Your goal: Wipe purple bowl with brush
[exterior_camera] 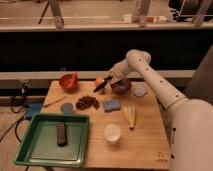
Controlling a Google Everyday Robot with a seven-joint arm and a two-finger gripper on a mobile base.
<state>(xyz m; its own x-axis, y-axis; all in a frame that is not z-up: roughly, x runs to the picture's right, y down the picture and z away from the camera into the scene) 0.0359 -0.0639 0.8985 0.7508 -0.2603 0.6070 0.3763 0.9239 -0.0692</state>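
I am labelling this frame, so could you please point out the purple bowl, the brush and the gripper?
purple bowl (121, 89): camera view, on its front wall.
brush (100, 87): camera view, on its dark middle, left of the bowl.
gripper (111, 80): camera view, between its fingers, at the bowl's left rim, holding the brush.

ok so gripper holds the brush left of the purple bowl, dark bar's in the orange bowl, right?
No: camera view shows the dark bar in the green tray. The gripper does hold the brush left of the purple bowl.
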